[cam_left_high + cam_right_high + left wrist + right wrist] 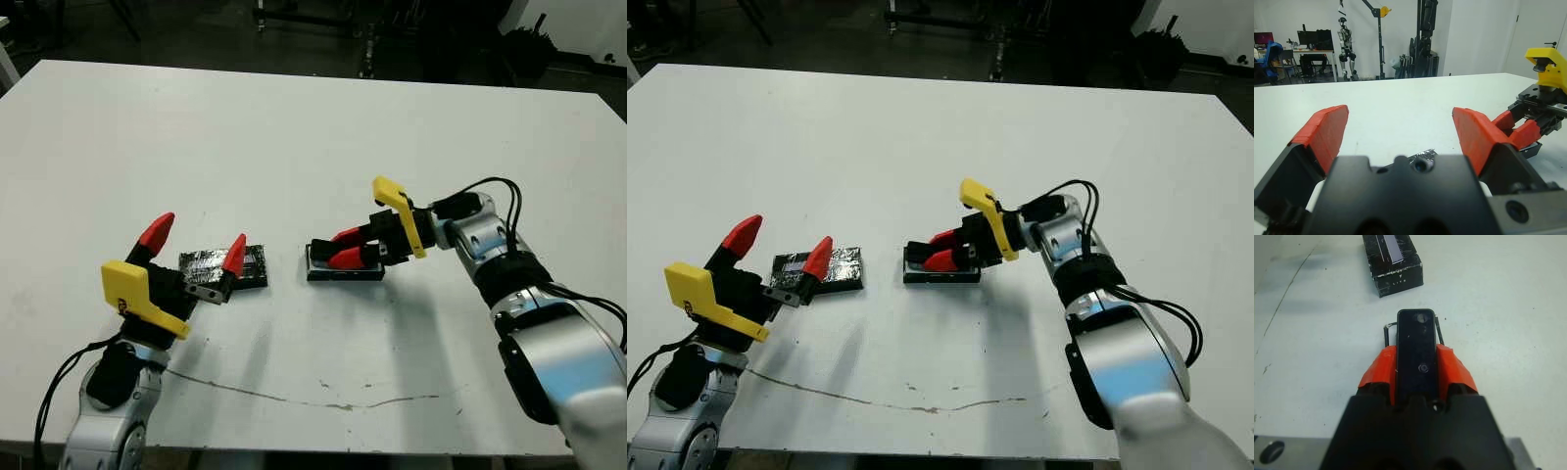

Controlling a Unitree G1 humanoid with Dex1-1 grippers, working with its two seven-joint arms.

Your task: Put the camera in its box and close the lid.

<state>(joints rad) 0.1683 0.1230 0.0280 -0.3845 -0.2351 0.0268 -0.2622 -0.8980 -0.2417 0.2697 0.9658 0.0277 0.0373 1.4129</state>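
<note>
Right gripper [1418, 363] – clamped round camera [1417, 347]

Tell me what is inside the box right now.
The camera sits over the box, clamped between the right gripper fingers. Thin box walls show beside it; the lining underneath is covered, so whether the camera is fully seated cannot be seen. The lid lies apart.

Glossy black camera [1418, 352]; shiny, silver-patched lid [223, 265]; matt white table [294, 137].
</note>
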